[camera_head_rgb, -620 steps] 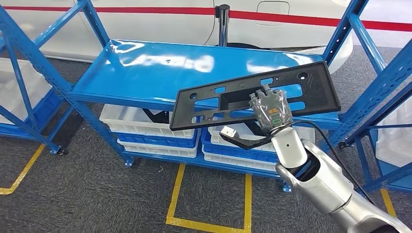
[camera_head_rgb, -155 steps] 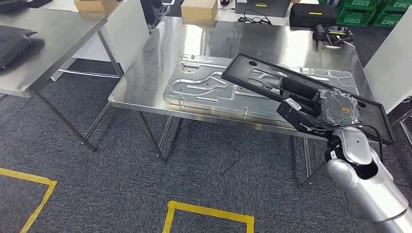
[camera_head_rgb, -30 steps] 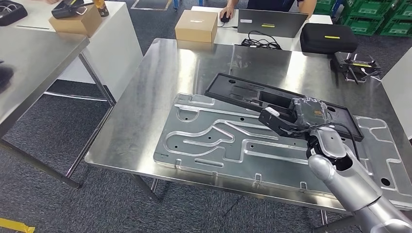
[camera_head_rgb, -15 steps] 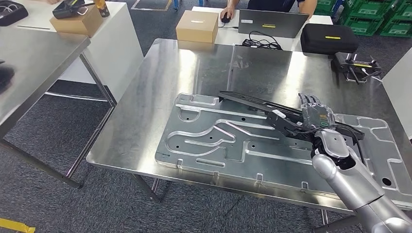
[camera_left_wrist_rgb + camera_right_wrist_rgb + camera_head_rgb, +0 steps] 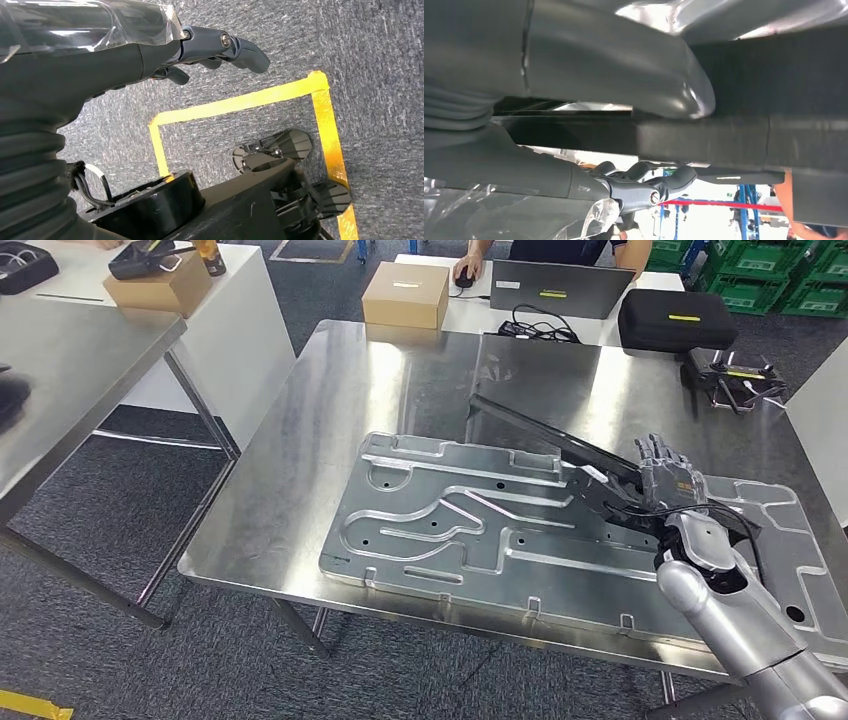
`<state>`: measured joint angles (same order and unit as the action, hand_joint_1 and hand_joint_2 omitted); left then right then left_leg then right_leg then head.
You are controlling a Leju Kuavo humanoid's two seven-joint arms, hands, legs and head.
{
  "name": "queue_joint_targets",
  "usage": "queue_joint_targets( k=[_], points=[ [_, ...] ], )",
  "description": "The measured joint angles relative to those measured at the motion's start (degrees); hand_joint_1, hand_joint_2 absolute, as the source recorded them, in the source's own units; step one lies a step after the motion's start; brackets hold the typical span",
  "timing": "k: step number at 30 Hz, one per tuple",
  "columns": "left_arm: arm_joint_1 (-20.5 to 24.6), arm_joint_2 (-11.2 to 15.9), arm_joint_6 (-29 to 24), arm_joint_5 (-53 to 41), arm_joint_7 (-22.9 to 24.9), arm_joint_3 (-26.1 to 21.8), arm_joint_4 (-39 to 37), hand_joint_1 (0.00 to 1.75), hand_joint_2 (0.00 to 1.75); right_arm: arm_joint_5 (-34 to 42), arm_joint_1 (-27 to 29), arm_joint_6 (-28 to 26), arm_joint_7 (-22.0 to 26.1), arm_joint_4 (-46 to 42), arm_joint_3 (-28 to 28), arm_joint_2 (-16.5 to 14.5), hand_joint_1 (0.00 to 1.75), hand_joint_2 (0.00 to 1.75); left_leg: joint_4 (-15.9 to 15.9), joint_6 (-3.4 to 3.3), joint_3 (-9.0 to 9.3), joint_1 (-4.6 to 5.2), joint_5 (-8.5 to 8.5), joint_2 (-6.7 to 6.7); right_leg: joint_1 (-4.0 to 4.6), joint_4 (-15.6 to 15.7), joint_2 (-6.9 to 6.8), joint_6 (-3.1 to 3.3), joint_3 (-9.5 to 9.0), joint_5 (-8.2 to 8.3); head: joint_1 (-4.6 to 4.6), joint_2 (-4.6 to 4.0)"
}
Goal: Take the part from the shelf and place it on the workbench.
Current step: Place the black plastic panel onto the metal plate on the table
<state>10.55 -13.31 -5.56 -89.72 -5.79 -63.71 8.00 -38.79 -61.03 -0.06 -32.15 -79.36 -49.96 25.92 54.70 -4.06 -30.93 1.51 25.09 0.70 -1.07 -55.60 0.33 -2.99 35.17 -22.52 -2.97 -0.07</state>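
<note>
Head view: cardboard box, laptop beyond workbench.

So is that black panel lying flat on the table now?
No. The black panel is tilted, seen nearly edge-on, gripped by the right hand.

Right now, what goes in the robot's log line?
right hand: grips black part | part: tilted on edge over metal plate | workbench: placing unfinished

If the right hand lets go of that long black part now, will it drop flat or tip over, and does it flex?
The black part looks stiff: held near one end by the right hand, its long span stays straight. It stands tilted on edge over the metal plate, so released it would probably fall flat. It may skid, since the plate and workbench look smooth.
</note>
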Motion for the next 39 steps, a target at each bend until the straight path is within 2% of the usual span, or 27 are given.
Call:
queue_joint_targets(
  k=[14, 25, 29, 31, 32, 33, 34, 36, 37, 38, 39],
  points=[
    [-0.1, 0.0, 0.5, -0.3, -0.1, 0.0, 0.0, 0.0, 0.0, -0.6, -1.0, -0.6, -0.6, -3.8, 2.6, 1.4, 0.0, 0.0, 0.0, 0.0, 0.03, 0.0, 0.0, -0.01, -0.01, 0.0, 0.0, 0.0, -0.02, 0.0, 0.0, 0.0],
    [0.0, 0.0, 0.8, -0.3, 0.0, 0.0, 0.0, 0.0, 0.0, -0.7, 0.1, 0.6, 3.5, -5.0, 1.5, 0.4, 0.0, 0.0, 0.0, 0.0, 0.02, -0.01, 0.0, 0.01, -0.01, 0.0, -0.01, 0.0, -0.05, 0.0, 0.0, 0.0],
    [0.0, 0.0, 0.8, -0.3, 0.1, 0.0, 0.0, 0.0, 0.0, -0.9, -0.3, 0.9, 3.3, -5.6, 1.3, 0.0, 0.0, 0.0, 0.4, -0.53, -0.17, 0.24, 0.05, 0.03, -0.44, 0.2, -0.1, -0.38, -0.14, 0.36, 0.0, 0.0],
    [0.1, 0.0, 0.8, -0.3, 0.1, 0.0, 0.0, 0.0, 0.0, -0.9, -0.7, 1.1, 3.1, -5.9, 1.3, -0.1, 0.0, 0.0, -0.3, -0.75, 0.17, -0.06, -0.61, -0.03, -0.37, 0.4, -0.06, -0.63, -0.29, 0.48, 0.01, 0.0],
    [0.1, -0.1, 0.8, -0.3, 0.1, 0.0, 0.0, 0.0, 0.0, -0.9, -0.9, 1.2, 3.0, -6.0, 1.3, -0.1, 0.0, 0.0, -1.0, -0.84, 0.46, -0.35, -1.07, -0.09, -0.27, 0.0, -0.03, -0.77, -0.19, -0.1, 0.01, 0.0],
    [0.2, -0.1, 0.8, -0.3, 0.1, 0.0, 0.0, 0.0, 0.0, -0.9, -1.1, 1.2, 3.0, -6.1, 1.3, -0.1, 0.0, 0.0, -1.6, -0.94, 0.72, -0.68, -1.57, -0.19, -0.15, -1.5, -0.01, -0.96, 0.32, -1.35, 0.02, 0.0],
    [0.2, -0.1, 0.8, -0.3, 0.1, 0.0, 0.0, 0.0, 0.0, -0.8, -1.1, 1.2, 3.0, -6.1, 1.3, -0.1, 0.0, 0.0, -2.1, -0.98, 0.89, -0.97, -1.93, -0.28, -0.15, -4.2, 0.0, -1.18, 1.33, -3.25, 0.02, 0.0],
    [0.3, -0.1, 0.8, -0.3, 0.1, 0.0, 0.0, 0.0, 0.0, -0.8, -1.0, 1.4, 2.9, -6.1, 1.2, -0.1, 0.0, 0.0, -2.2, -0.96, 0.78, -1.22, -2.21, -0.36, -0.37, -12.1, -0.01, -1.8, 4.3, -7.26, 0.02, 0.0],
    [0.3, -0.2, 0.8, -0.3, 0.1, 0.0, 0.0, 0.0, 0.0, -0.8, -0.9, 1.4, 2.9, -6.1, 1.2, -0.1, 0.0, 0.0, -2.2, -0.81, 0.67, -1.4, -2.31, -0.38, -0.63, -15.1, -0.03, -2.15, 5.31, -8.27, 0.02, 0.0],
    [0.3, -0.2, 0.8, -0.3, 0.1, 0.0, 0.0, 0.0, 0.0, -0.8, -0.8, 1.5, 2.9, -6.1, 1.1, -0.1, 0.0, 0.0, -2.1, -0.59, 0.55, -1.64, -2.42, -0.38, -0.91, -16.1, -0.05, -2.51, 5.45, -8.23, 0.02, 0.0],
    [0.3, -0.2, 0.8, -0.3, 0.2, 0.0, 0.0, 0.0, 0.0, -0.8, -0.8, 1.5, 2.8, -6.1, 1.1, -0.1, 0.0, 0.0, -2.1, -0.3, 0.42, -1.95, -2.52, -0.38, -1.23, -14.7, -0.1, -2.93, 4.42, -7.13, 0.02, 0.0]
  ],
)
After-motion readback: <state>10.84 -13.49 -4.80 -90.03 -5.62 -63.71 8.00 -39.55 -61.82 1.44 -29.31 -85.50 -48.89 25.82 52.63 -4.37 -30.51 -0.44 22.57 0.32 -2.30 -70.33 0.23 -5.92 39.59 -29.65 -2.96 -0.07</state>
